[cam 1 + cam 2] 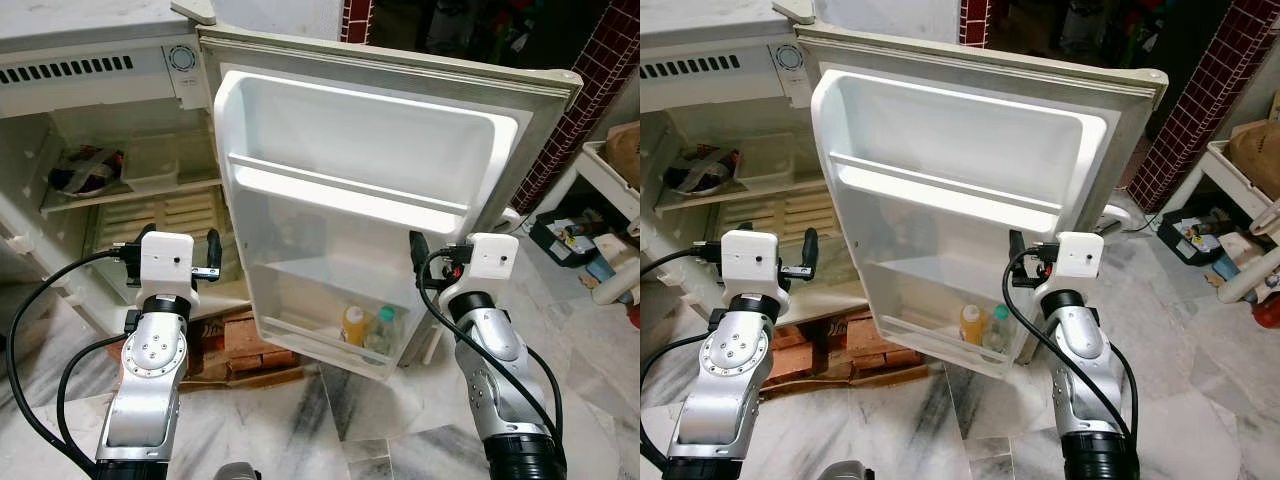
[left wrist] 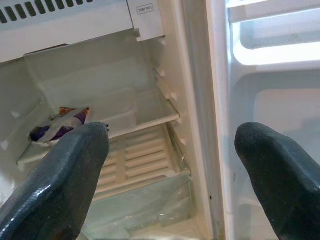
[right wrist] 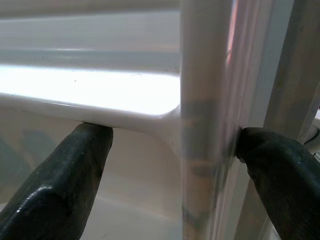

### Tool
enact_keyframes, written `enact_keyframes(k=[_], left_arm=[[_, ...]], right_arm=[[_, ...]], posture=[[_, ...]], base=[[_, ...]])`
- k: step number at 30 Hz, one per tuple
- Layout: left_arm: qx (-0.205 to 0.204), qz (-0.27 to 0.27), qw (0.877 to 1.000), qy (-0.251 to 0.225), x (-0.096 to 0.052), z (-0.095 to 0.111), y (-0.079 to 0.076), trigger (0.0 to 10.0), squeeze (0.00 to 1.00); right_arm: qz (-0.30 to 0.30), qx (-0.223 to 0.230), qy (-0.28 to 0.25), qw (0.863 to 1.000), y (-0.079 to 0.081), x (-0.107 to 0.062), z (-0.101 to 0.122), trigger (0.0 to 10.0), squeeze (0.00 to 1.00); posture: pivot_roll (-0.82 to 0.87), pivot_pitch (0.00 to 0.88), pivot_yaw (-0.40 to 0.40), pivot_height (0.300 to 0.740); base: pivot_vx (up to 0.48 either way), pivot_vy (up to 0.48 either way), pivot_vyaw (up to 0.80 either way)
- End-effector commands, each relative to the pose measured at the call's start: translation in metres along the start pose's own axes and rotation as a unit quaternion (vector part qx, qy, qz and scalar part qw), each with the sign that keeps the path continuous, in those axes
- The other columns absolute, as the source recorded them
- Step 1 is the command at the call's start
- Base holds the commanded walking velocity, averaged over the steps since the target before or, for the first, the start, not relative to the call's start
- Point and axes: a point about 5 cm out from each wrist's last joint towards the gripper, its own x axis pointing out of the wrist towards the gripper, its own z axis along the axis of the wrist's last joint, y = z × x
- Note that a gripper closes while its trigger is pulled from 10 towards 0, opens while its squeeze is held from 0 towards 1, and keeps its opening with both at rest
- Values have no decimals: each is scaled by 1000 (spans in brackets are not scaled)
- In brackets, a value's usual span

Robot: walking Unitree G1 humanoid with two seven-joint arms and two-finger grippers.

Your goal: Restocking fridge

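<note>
The fridge door (image 1: 370,150) stands wide open, its inner side facing me. Its bottom door shelf holds an orange bottle (image 1: 353,325) and a clear bottle with a green cap (image 1: 384,325). My left gripper (image 1: 175,250) is open and empty in front of the fridge compartment (image 2: 125,115), by the door's hinge side. My right gripper (image 3: 175,165) is open, and its fingers straddle the door's free edge (image 3: 205,125) just under a door shelf. A dark wrapped packet (image 1: 85,170) lies on the inner shelf at the left.
Red bricks (image 1: 250,345) prop the fridge off the marble floor (image 1: 350,420). A white rack (image 1: 600,170) with boxes under it stands at the right. A dark red tiled pillar (image 1: 590,90) rises behind the door.
</note>
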Motion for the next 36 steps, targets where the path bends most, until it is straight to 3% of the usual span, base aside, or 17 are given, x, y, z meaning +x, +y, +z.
enact_keyframes(k=[1,13,20,36], left_arm=[[4,2,1000,5,0,-2,-1,10000,0],[10,4,1000,7,4,0,3,10000,0],[12,15,1000,13,-2,-3,6,10000,0],[20,10,1000,17,-3,-4,5,10000,0]], right_arm=[[29,-6,-36,999,12,2,16,10000,0],[29,4,-39,999,17,6,18,10000,0],[43,13,-25,999,24,6,11,10000,0],[43,22,-3,999,23,2,-1,10000,0]], posture=[[-31,51,-20,740],[23,51,-8,740],[47,46,-30,740],[68,35,-37,740]], base=[[0,0,0],[0,0,0],[-306,0,0],[-406,0,0]])
